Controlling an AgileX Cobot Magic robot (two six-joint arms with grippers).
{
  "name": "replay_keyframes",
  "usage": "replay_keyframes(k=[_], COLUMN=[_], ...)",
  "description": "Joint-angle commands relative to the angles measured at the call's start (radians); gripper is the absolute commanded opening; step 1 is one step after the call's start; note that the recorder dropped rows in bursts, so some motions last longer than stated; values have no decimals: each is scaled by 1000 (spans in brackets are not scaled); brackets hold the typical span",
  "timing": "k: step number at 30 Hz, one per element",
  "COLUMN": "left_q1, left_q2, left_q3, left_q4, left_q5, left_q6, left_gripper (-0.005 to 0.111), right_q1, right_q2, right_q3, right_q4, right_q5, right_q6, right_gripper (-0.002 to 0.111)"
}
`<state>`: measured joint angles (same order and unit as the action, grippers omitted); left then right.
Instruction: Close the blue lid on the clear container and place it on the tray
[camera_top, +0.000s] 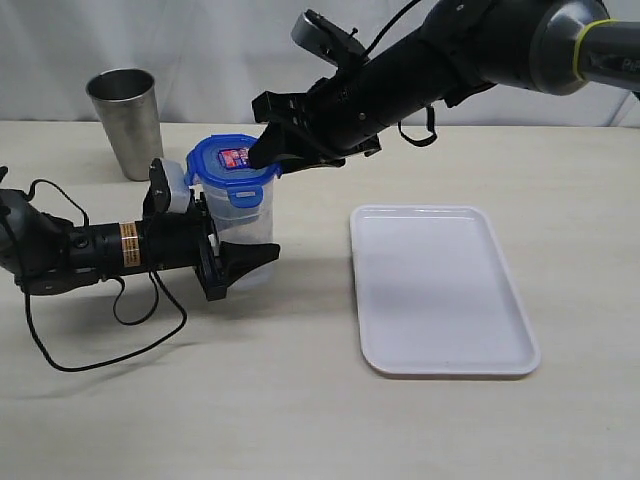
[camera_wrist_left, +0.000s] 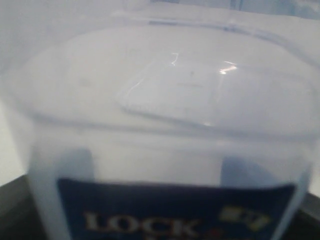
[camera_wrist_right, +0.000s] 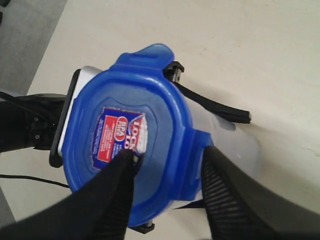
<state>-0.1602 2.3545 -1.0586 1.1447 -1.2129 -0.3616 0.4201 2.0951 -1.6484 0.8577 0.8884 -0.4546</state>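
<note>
The left hand (camera_top: 258, 248) lies low over the surface (camera_top: 300, 400), reaching in from the left. It is clamped on the clear container (camera_top: 245, 215) near its lower half. One black finger crosses the near side of the container and the other is hidden behind it. The container stands upright on the surface between the steel cup (camera_top: 127, 120), which is farther back and to the left, and the tray (camera_top: 520, 345), which lies well apart to the right. In the left wrist view the container fills almost the whole picture, blurred, with its dark blue label (camera_wrist_left: 165, 210) at the edge.

The blue lid (camera_wrist_right: 150, 85) sits on top of the container, covering the rim, with its red-and-white sticker (camera_wrist_right: 112, 135) facing up. The right hand (camera_wrist_right: 170, 155) comes down on it from the far right. Its fingers (camera_wrist_right: 110, 200) stand apart astride the lid's right edge. One fingertip rests on the lid's top face at the edge of the sticker. The other is outside the rim, right against a tab (camera_wrist_right: 200, 142) that juts outward over the container's side. Whether the two fingers squeeze that edge or only bracket it, I cannot tell. Another tab (camera_wrist_right: 155, 52) flares out at the lid's adjacent side, next to the base of the left hand's finger (camera_wrist_right: 173, 69).

The tray is flat on the surface, with nothing of the hands touching it.
</note>
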Motion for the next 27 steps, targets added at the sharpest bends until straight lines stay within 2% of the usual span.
replay_keyframes(k=[1,8,14,19,22,27], left_q1=[-27,-27,-27,-27,-27,-27], left_q2=[-9,-9,-9,-9,-9,-9], left_q3=[-12,-12,-12,-12,-12,-12], left_q4=[2,2,2,2,3,9], left_q5=[-8,-8,-8,-8,-8,-8], left_q6=[20,20,20,20,20,20], left_gripper=[0,0,0,0,0,0], right_q1=[48,48,48,48,48,48], right_q2=[108,130,130,139,149,151], right_q3=[37,37,37,37,37,37], right_q4=[18,13,-74,14,17,17], right_q5=[190,198,188,244,249,249], right_q6=[-81,-83,-53,-137,-141,-137], right_gripper=[29,29,29,27,23,23])
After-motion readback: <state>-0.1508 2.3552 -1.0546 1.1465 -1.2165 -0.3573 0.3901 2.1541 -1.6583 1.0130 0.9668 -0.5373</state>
